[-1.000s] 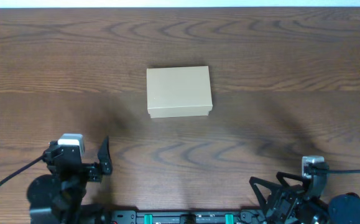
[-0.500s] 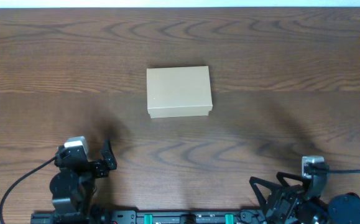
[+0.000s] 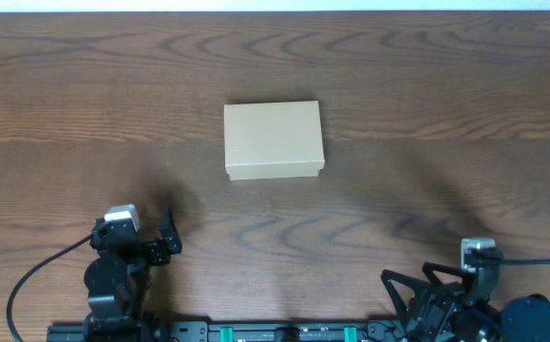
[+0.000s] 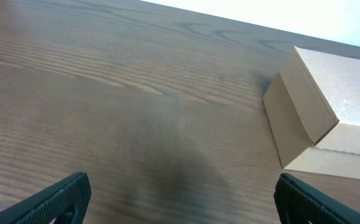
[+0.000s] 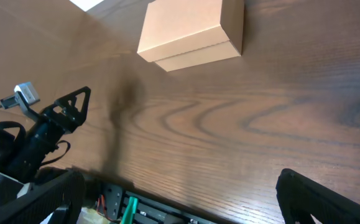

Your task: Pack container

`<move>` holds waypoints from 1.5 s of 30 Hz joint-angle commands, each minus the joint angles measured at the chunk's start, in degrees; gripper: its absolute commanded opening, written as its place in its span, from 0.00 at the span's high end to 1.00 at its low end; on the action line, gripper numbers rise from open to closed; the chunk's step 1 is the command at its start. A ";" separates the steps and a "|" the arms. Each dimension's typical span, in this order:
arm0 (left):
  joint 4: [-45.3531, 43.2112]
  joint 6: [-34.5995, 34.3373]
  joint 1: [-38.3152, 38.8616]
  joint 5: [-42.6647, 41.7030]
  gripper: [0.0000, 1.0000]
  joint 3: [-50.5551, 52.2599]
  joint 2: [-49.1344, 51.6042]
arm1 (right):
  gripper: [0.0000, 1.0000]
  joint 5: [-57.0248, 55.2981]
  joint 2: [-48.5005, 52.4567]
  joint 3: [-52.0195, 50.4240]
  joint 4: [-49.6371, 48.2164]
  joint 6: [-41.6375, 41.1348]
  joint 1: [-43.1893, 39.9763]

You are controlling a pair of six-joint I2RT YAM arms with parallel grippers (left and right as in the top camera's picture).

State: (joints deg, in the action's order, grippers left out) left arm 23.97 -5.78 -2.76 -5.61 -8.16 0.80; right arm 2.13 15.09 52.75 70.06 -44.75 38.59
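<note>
Cardboard container (image 3: 274,141), matte tan, rectangular, lid shut, on wood-grain table (image 3: 426,85).

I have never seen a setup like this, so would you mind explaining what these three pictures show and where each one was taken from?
This is a robot with two arms working at a wooden table. One picture looks straight down from above. It shows both arms folded at the bottom edge and a closed tan cardboard box lying mid-table. The other two pictures come from small cameras on the wrists, so the dark shapes in their bottom corners are each arm's own two fingers. The left gripper has the box to its right, seen from the side. The right gripper sees the box farther off, at the top of its picture. Both grippers are open and hold nothing.
</note>
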 commanded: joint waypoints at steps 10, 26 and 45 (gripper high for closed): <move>-0.17 0.20 0.26 0.09 0.05 1.22 -0.55 | 0.01 -0.20 -0.15 -0.07 0.07 -0.61 0.44; -0.15 0.17 0.26 0.07 0.05 1.22 -0.55 | 0.01 -5.77 -0.15 -0.13 0.59 2.84 0.44; -0.17 0.17 0.26 0.07 0.05 1.22 -0.55 | 0.01 -9.46 -14.80 -31.91 -21.05 35.21 -4.24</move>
State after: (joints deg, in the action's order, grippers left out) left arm 23.75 -5.78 -2.76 -5.61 -8.12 0.78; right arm -6.48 1.45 23.09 49.23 -12.14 35.42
